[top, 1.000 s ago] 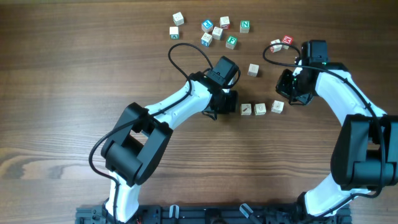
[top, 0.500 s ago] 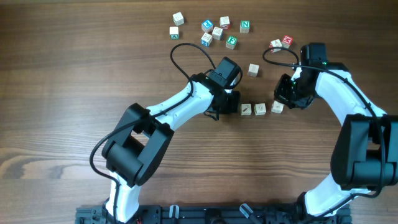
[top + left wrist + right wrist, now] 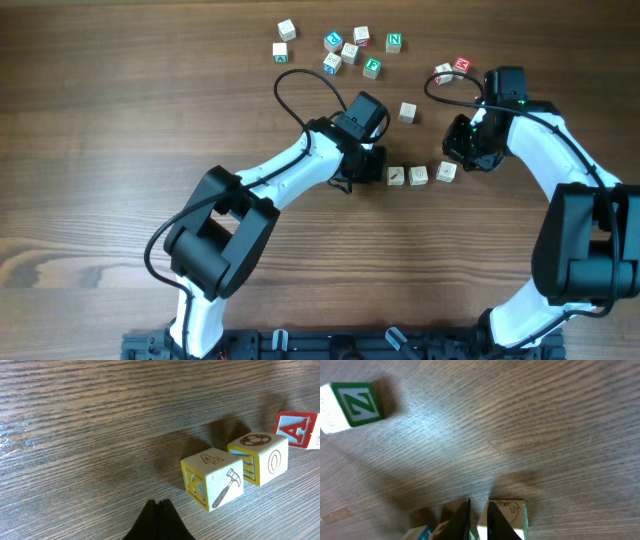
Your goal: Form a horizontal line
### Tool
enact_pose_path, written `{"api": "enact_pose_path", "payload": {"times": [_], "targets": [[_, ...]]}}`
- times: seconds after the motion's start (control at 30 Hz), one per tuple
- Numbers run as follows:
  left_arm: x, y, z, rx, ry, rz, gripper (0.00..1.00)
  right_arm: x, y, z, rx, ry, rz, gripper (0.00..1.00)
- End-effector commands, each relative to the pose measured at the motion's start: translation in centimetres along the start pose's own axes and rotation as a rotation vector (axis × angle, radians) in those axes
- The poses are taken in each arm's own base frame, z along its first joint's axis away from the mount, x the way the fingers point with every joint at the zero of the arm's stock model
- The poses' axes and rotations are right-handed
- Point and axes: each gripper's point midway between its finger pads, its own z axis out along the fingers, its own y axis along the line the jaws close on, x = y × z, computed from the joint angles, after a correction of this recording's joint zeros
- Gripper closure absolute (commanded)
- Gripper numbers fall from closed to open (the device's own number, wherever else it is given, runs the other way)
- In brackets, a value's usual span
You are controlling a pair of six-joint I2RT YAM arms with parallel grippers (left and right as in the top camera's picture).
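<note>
Three cream cubes lie in a short row on the wooden table: left [image 3: 396, 175], middle [image 3: 419, 175], right [image 3: 446, 171]. My left gripper [image 3: 374, 168] is shut and empty just left of the row. In the left wrist view its fingertips [image 3: 159, 506] sit short of a yellow hammer cube [image 3: 212, 479], with a ball cube [image 3: 259, 457] and a red A cube [image 3: 297, 429] behind. My right gripper [image 3: 459, 157] hovers just up-right of the right cube. In the right wrist view its fingers [image 3: 479, 512] are almost together and empty, beside a pale cube [image 3: 509, 516].
A lone cream cube [image 3: 407, 112] lies above the row. Several lettered cubes [image 3: 345, 50] are scattered at the back, and two red ones [image 3: 452, 70] lie near the right arm. A green-lettered cube [image 3: 352, 405] shows in the right wrist view.
My right gripper dipped down-left toward the right cube, then drew back a little. The left arm and the cubes have not visibly moved.
</note>
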Motion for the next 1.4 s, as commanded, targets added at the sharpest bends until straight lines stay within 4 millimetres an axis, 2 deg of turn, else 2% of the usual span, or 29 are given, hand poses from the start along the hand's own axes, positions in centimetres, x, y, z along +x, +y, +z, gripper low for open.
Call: {"api": "enact_pose_path", "payload": {"times": [0.0, 0.13, 0.27, 0.33, 0.4, 0.43, 0.57, 0.67, 0.7, 0.83, 0.97, 1.1, 1.23, 1.37], "targets": [[0.2, -0.5, -0.4, 0.02, -0.001, 0.021, 0.96, 1.0, -1.5, 1.5, 0.048, 0.031, 0.016, 0.87], [0.2, -0.5, -0.4, 0.02, 0.0, 0.021, 0.96, 1.9, -2.3, 2.6, 0.051, 0.036, 0.019, 0.87], [0.2, -0.5, -0.4, 0.02, 0.0, 0.021, 0.96, 1.6, -1.3, 2.7, 0.003, 0.028, 0.009, 0.87], [0.2, -0.5, -0.4, 0.02, 0.0, 0.021, 0.96, 0.8, -0.5, 2.5, -0.031, 0.004, 0.002, 0.87], [0.2, -0.5, -0.4, 0.02, 0.0, 0.021, 0.96, -0.2, -0.1, 1.8, -0.04, -0.017, 0.005, 0.96], [0.2, -0.5, -0.4, 0.02, 0.0, 0.021, 0.96, -0.7, -0.2, 1.2, -0.031, -0.02, 0.014, 0.95], [0.2, -0.6, -0.4, 0.021, 0.0, 0.022, 0.96, -1.7, -3.6, -1.6, 0.171, -0.047, 0.13, 0.96], [0.6, -1.1, -0.3, 0.023, 0.005, 0.035, 0.96, -1.1, -5.8, -3.0, 0.295, -0.065, 0.163, 0.96], [0.7, -1.3, -0.2, 0.026, 0.004, 0.042, 0.96, -0.3, -6.3, -3.1, 0.319, -0.04, 0.184, 0.96], [0.4, -2.5, 0.0, 0.048, -0.021, 0.07, 0.96, 2.9, -6.2, -3.1, 0.304, 0.1, 0.212, 0.95], [-0.1, -2.6, -0.1, 0.049, -0.043, 0.074, 0.95, 3.8, -5.9, -3.1, 0.288, 0.144, 0.221, 0.96], [0.0, -2.6, -0.1, 0.047, -0.04, 0.073, 0.96, 4.3, -6.0, -2.6, 0.286, 0.169, 0.222, 0.95], [0.3, -1.5, 0.0, -0.007, -0.033, 0.068, 0.96, 5.7, -7.2, -0.4, 0.291, 0.186, 0.226, 0.95], [0.1, -0.9, -0.1, -0.041, -0.047, 0.066, 0.96, 5.6, -7.2, 0.8, 0.261, 0.161, 0.222, 0.95]]}}
